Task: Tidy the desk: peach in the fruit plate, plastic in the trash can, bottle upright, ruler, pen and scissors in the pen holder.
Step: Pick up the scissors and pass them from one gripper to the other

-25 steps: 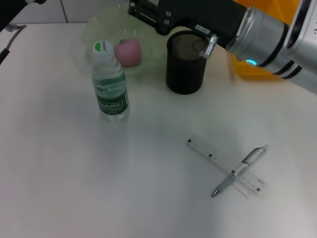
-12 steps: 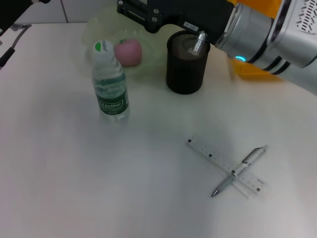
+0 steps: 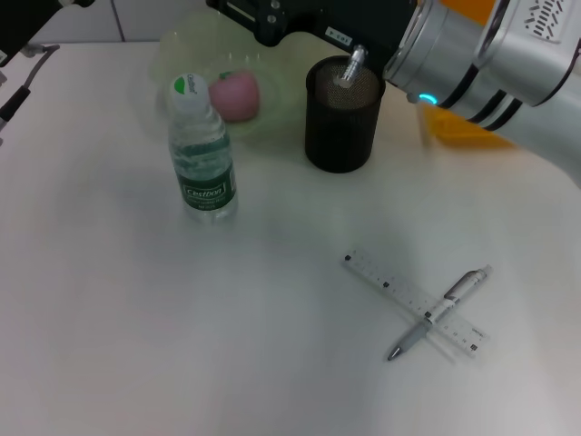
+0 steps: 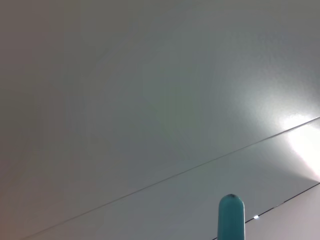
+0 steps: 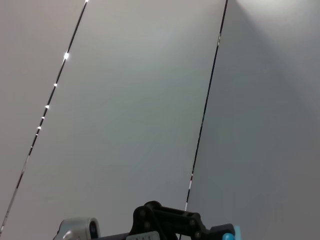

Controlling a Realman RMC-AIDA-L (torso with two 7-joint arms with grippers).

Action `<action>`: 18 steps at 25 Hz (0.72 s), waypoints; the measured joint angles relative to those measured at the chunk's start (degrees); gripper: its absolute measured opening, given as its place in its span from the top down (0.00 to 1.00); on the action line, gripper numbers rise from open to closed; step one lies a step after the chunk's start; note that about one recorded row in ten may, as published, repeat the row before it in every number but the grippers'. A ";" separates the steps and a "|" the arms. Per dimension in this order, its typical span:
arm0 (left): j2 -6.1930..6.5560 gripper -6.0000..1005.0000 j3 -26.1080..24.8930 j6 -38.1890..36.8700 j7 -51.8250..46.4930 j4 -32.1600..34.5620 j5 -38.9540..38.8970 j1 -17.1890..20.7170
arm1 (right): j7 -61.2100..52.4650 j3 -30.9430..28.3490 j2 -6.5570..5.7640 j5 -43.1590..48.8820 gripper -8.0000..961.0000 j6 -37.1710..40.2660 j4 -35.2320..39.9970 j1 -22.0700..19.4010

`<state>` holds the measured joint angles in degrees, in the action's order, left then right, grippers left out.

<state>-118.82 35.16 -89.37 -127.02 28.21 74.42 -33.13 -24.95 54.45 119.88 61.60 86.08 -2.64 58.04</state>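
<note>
Lying crossed on the bench [image 3: 109,345], near right: pen [image 3: 439,312] over ruler [image 3: 413,301]. Pen holder [image 3: 340,116] stands behind them, the right gripper [image 3: 263,14] reaching across above it toward the far edge; jaws' state cannot be told. Bottle [image 3: 201,153] upright beside the fruit plate [image 3: 177,50], peach [image 3: 235,95] inside. Left gripper [image 3: 18,73] at far left edge, jaws unclear.
</note>
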 joint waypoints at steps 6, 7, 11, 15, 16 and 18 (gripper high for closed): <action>0.00 0.78 -0.01 0.00 0.02 0.00 -0.06 0.00 | 0.05 -0.05 0.00 0.27 0.53 -0.52 -0.09 0.27; 0.00 0.78 -0.01 -0.01 0.02 0.00 -0.07 0.00 | 0.05 -0.05 0.00 0.30 0.55 -0.57 -0.09 0.31; 0.00 0.78 -0.01 -0.01 0.04 -0.35 -0.08 -0.01 | 0.06 -0.05 0.00 0.38 0.64 -0.58 -0.08 0.40; 0.00 0.78 -0.03 -0.01 0.31 -0.71 -0.15 -0.05 | 0.26 -0.04 -0.01 0.43 0.75 -0.60 -0.09 0.67; 0.00 0.78 -0.03 -0.01 0.31 -0.71 -0.15 -0.05 | 0.52 0.03 -0.01 0.45 0.80 -0.60 -0.19 0.74; 0.00 0.78 -0.04 -0.05 0.43 -0.71 -0.21 -0.08 | 1.13 0.14 -0.01 0.46 0.85 -0.66 -0.39 0.87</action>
<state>-118.82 35.12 -89.42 -126.59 27.51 74.21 -33.22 -23.82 54.59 119.87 62.06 85.42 -3.03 58.91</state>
